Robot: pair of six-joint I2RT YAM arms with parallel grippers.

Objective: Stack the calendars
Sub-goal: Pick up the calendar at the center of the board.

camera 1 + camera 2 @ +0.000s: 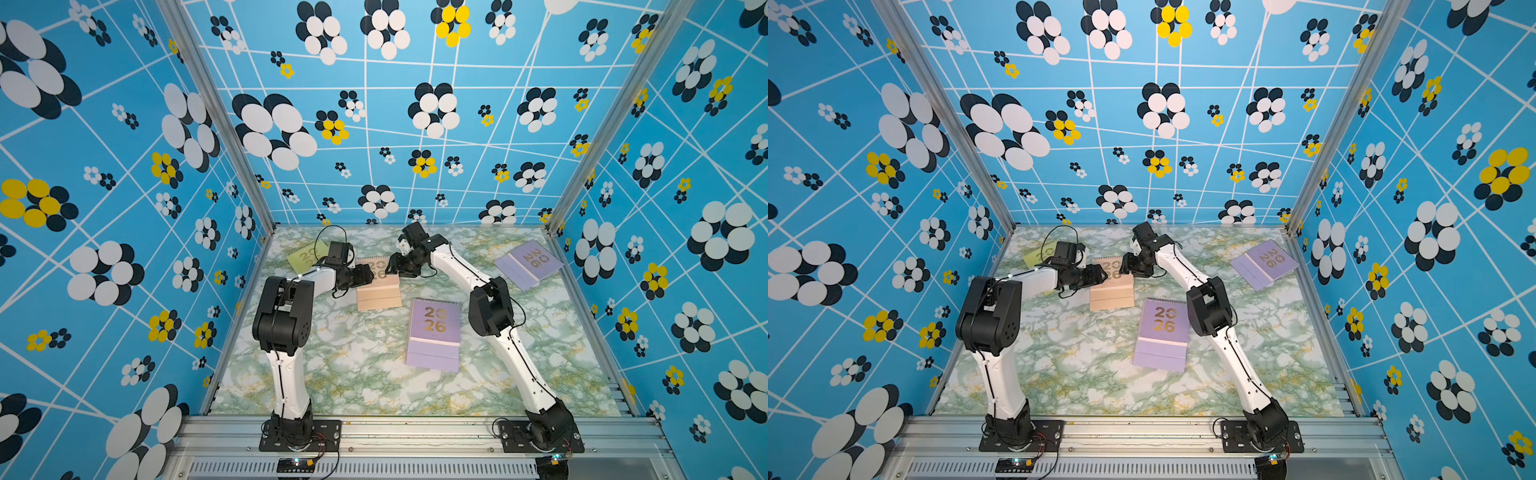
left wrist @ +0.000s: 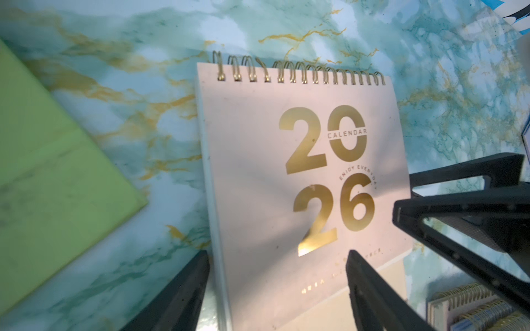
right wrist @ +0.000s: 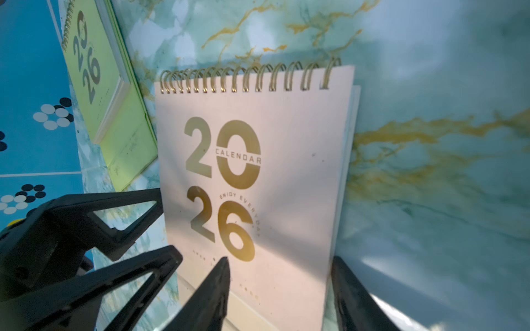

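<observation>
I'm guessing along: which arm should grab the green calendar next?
Left. The green calendar lies at the far left, close beside the left pincer, which is open. The right arm would have to reach across the peach calendar.

Blue walls [image 1: 415,104] printed with white, black and yellow flowers close the left, right and far sides. The tabletop [image 1: 353,374] is green-and-gold marble, with an aluminium rail [image 1: 415,428] along its near edge.
</observation>
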